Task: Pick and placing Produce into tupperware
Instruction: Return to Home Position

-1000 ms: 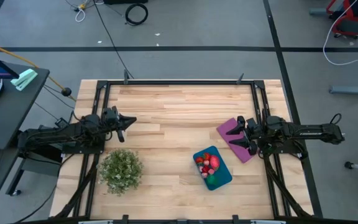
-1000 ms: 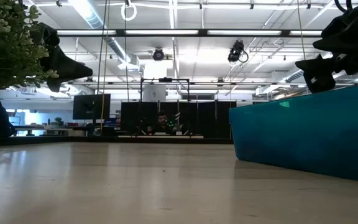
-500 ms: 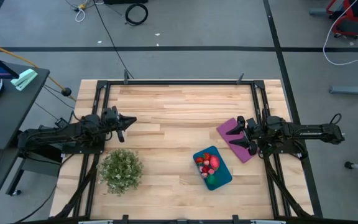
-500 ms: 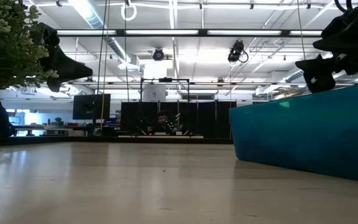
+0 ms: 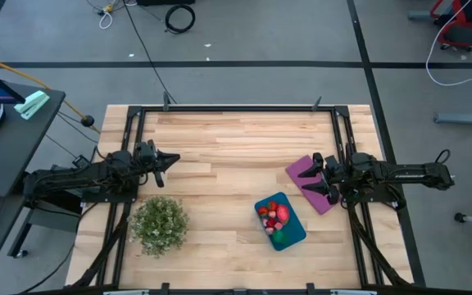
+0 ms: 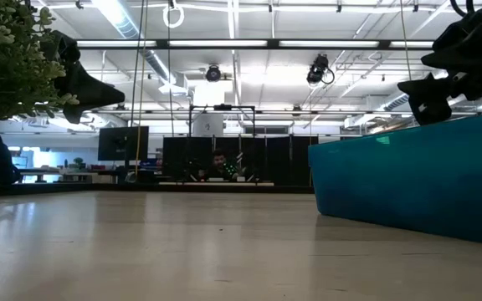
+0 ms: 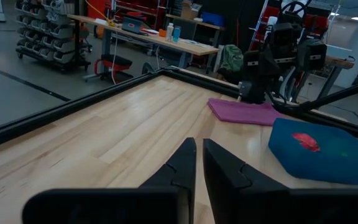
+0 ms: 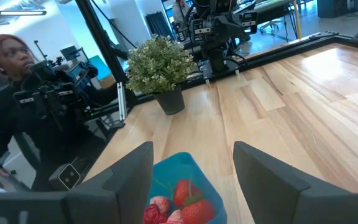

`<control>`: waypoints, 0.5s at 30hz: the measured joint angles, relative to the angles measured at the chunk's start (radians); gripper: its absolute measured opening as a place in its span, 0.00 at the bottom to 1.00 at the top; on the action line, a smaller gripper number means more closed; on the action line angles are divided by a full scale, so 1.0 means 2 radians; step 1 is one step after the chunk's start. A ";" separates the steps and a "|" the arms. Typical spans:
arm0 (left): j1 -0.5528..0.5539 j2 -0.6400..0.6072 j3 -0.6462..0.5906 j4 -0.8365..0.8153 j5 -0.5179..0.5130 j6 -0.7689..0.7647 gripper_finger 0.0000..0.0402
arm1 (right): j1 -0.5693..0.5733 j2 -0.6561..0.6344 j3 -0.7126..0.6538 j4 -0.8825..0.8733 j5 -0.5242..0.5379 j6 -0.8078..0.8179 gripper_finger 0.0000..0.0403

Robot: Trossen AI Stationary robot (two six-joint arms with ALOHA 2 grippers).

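The teal-blue tupperware [image 5: 295,233] sits on the wooden table, near the front and right of centre. In it lies the produce [image 5: 274,218]: several small red pieces, a pinkish one and a green one, also seen in the right wrist view [image 8: 182,202]. My right gripper [image 5: 319,177] hangs open and level over the flat purple rectangle [image 5: 300,170], just behind the tupperware's far right corner, with nothing between its fingers [image 8: 129,171]. My left gripper [image 5: 173,159] hovers shut and empty at the table's left side, pointing toward the right edge [image 7: 199,155].
A bushy green plant [image 5: 160,224] in a pot stands front left, close below my left arm. A black frame [image 5: 236,109] runs along the table's edges. A person [image 8: 17,112] stands beyond the table's front edge, toward the left. The middle of the table is bare wood [image 5: 228,164].
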 joint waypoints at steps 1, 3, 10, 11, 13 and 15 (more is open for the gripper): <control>0.000 0.000 0.000 0.000 0.000 0.000 0.09 | 0.000 0.000 0.000 0.000 0.000 0.000 0.57; 0.000 0.000 0.000 0.000 0.000 0.000 0.10 | 0.000 0.000 0.000 0.000 0.000 0.000 0.57; 0.000 0.000 0.000 0.000 0.000 0.000 0.08 | 0.000 0.000 0.000 0.000 0.000 0.000 0.57; 0.000 0.000 0.000 0.000 0.000 0.000 0.07 | 0.000 0.000 0.000 0.000 0.000 0.000 0.57; 0.000 0.000 0.000 0.000 0.000 0.000 0.07 | 0.000 0.000 0.000 0.000 0.000 0.000 0.57; 0.000 0.000 0.000 0.000 0.000 0.000 0.06 | 0.000 0.000 0.000 0.000 0.000 0.000 0.57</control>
